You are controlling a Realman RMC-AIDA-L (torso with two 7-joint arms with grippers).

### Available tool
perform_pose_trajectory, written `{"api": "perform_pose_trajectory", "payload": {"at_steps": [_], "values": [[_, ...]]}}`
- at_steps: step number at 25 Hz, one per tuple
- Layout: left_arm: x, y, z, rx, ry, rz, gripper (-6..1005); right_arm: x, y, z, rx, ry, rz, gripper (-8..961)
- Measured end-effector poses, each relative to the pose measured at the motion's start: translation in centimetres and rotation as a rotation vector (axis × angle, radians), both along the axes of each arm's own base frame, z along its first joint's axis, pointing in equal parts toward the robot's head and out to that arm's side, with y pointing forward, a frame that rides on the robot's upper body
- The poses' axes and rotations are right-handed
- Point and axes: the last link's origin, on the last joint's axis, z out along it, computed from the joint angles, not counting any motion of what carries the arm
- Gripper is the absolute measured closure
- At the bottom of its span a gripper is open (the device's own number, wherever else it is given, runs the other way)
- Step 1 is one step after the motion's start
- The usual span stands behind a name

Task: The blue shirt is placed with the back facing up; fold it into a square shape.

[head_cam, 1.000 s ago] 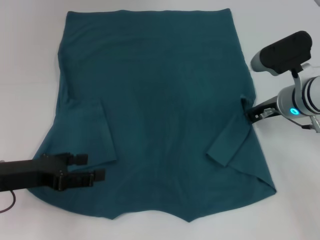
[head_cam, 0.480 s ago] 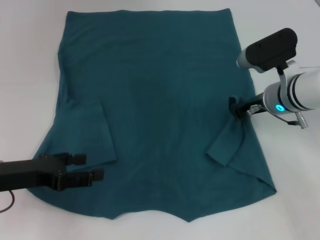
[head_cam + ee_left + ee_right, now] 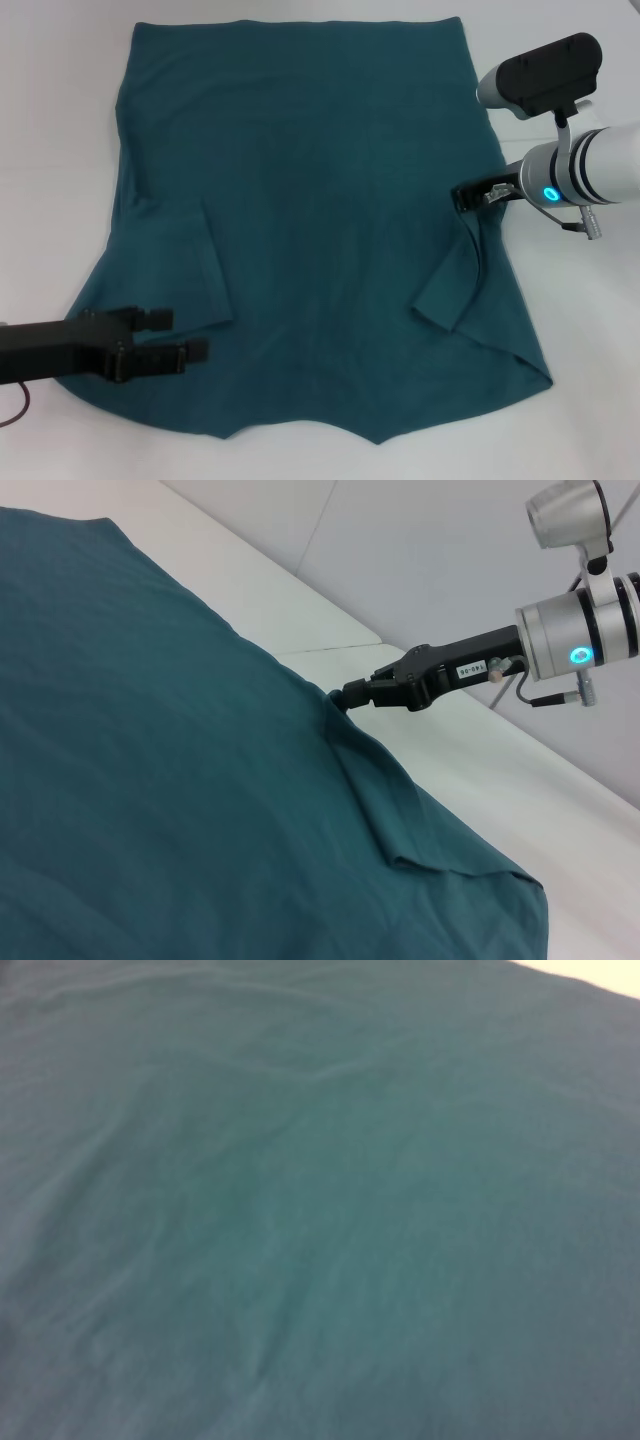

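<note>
Right end effector (image 3: 464, 196) shifted inward, blue shirt (image 3: 300, 200) hem seemingly far

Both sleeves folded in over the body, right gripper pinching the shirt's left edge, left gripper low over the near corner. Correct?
Not quite. The right gripper pinches the blue shirt at its right edge, not the left, as the head view shows. The rest stands: sleeves folded in, left gripper over the near left corner.

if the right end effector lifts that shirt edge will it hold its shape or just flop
Probably flop: where the right end effector pinches the blue shirt, the fabric drapes into a soft fold. It looks light and thin, lying flat with small wrinkles. The rest would likely drag along the table.
</note>
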Motion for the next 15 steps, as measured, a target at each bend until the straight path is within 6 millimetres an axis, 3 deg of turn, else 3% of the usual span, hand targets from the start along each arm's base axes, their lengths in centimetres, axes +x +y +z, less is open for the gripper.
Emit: {"api": "perform_pose_trajectory", "payload": {"at_steps": [7,15], "values": [[0.0,0.0,-0.1,-0.001,-0.001,-0.001,140,0.0,0.3,-0.2,0.001,-0.002,-0.013,953],[0.0,-0.1,-0.1,-0.003,-0.003,0.000,139,-0.4,-0.3,3.1,-0.002,-0.026,-0.026,953]]}}
